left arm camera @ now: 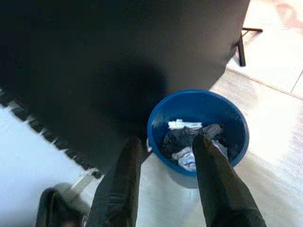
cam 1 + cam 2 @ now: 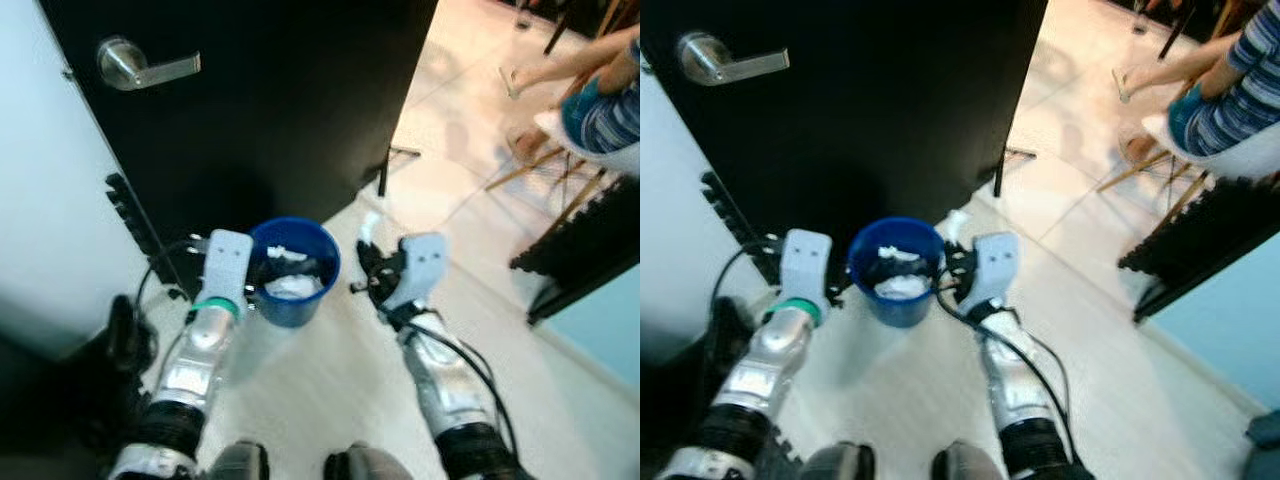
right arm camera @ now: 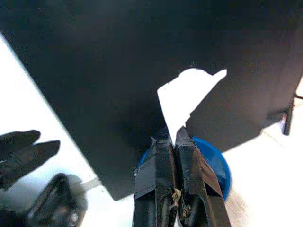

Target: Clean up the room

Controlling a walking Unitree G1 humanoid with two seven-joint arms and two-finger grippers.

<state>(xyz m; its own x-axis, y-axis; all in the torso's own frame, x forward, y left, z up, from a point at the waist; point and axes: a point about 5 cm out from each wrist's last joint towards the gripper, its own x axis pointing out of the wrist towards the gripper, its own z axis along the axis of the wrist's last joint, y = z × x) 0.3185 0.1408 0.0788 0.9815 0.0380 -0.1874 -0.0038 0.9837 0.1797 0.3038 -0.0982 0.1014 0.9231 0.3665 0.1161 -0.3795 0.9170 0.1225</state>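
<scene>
Right tool [image 3: 176, 142] pinches white paper scrap [image 3: 187, 97] beside blue bin [image 2: 293, 270] on floor by black door [image 2: 260, 110]; left tool [image 1: 163, 151] spread open over bin's rim, bin contents blurry

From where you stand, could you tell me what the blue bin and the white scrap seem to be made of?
Blue bin: probably plastic, smooth with a soft sheen on its wall.
White scrap: likely paper, thin, matte, with a torn-looking edge, pinched by the right gripper's fingers.
</scene>
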